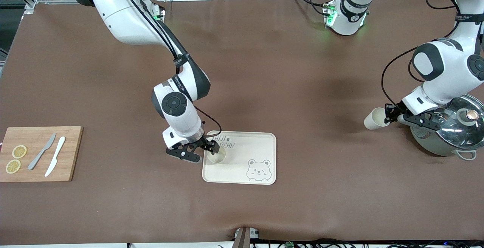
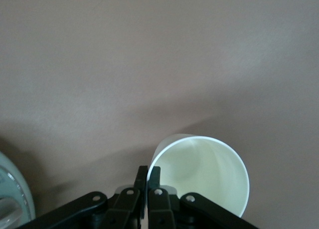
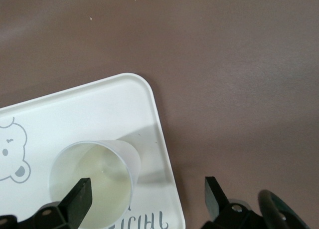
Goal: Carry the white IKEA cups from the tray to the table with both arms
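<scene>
My right gripper (image 1: 210,153) is low over the cream rectangular bear-print tray (image 1: 261,142), at the tray's end toward the right arm's side of the brown desk (image 1: 264,70), and its jaws are released wide. One small off-white handleless cup (image 1: 216,156) stands upright on this tray with its mouth up; in the right wrist view the cup (image 3: 94,181) is seen between my two black fingers (image 3: 79,196), and I cannot tell whether they touch it. My left gripper (image 1: 387,115) is in the air over the bare desk, well apart from the tray, toward the left arm's end. Its jaws are clenched on the rim of the second off-white cup (image 1: 374,118), which is tilted on its side with the mouth toward the gripper. Just beside this gripper, still farther from the tray, a grey metal pot with a glass lid (image 1: 450,130) rests on the desk.
</scene>
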Robot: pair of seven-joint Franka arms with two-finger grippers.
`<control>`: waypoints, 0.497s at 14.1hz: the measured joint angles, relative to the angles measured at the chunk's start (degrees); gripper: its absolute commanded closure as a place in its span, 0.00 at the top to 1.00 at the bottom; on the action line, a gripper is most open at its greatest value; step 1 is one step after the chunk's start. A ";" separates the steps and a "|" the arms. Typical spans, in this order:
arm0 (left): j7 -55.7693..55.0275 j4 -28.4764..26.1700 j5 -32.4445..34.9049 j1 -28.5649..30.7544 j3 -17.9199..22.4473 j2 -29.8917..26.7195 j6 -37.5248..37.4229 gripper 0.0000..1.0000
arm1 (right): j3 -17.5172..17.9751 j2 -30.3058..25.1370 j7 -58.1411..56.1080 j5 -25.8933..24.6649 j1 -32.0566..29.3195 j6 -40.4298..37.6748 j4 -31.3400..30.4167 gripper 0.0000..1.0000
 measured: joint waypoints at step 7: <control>2.85 -8.52 -2.22 1.10 -0.04 -1.10 9.20 0.00 | 0.00 1.76 0.00 -0.03 0.04 0.88 0.24 1.00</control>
